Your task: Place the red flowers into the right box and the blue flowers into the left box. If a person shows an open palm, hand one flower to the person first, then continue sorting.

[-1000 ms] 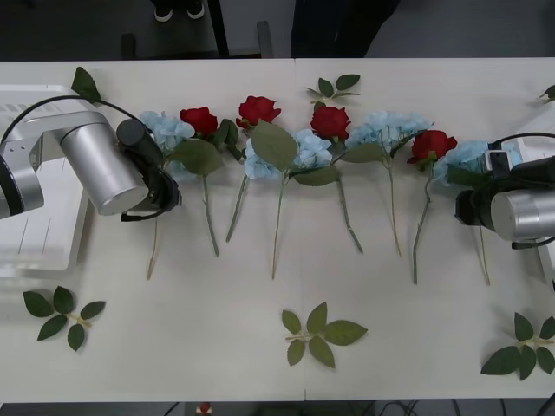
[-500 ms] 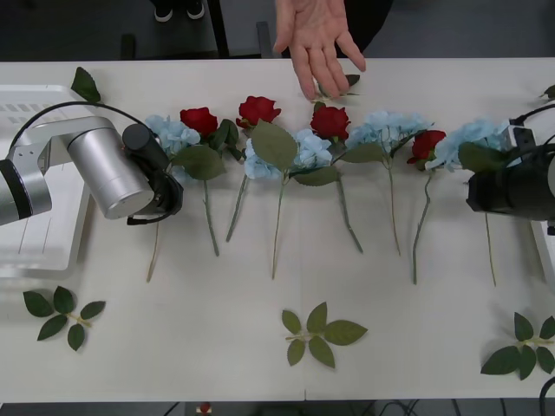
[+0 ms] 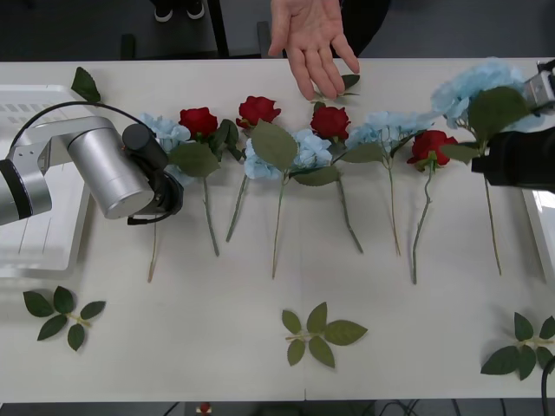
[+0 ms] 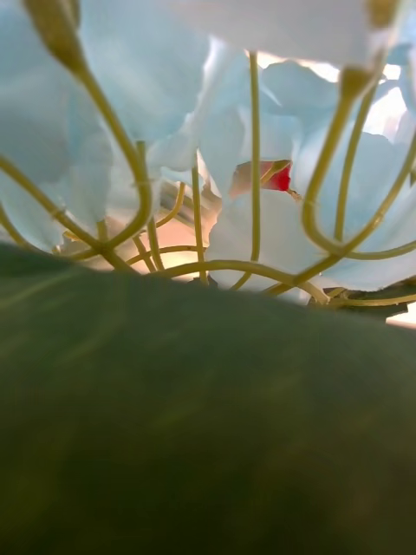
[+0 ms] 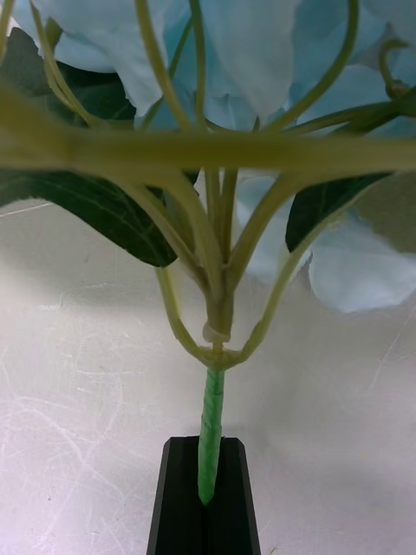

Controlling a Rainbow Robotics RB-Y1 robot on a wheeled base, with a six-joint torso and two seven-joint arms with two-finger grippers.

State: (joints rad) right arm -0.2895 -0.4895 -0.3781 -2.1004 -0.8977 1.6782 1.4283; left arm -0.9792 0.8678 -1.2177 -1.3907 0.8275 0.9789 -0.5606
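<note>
Red flowers (image 3: 257, 109) and blue flowers (image 3: 308, 149) lie in a row across the table, stems toward me. My left gripper (image 3: 166, 195) sits low over the leftmost blue flower (image 3: 165, 130). Its black fingers (image 5: 182, 503) are shut on that flower's green stem (image 5: 208, 425). At the far right, my right gripper (image 3: 507, 160) carries a blue flower (image 3: 473, 87) lifted off the table, its stem (image 3: 492, 225) hanging down. That bloom (image 4: 130, 78) and a big leaf (image 4: 208, 416) hide its fingers. A person's open palm (image 3: 312, 39) reaches over the far edge. The left box (image 3: 35, 225) and the right box (image 3: 542, 225) stand at the sides.
Loose leaf sprigs lie at the front left (image 3: 61, 312), front middle (image 3: 319, 334) and front right (image 3: 525, 347), plus one by the left box (image 3: 85, 84) and one under the hand (image 3: 338, 85). A red flower (image 3: 432, 144) lies just left of the right gripper.
A person's open palm has come in over the far edge. My right gripper has lifted its blue flower up and toward the far side. The left gripper has barely moved.
</note>
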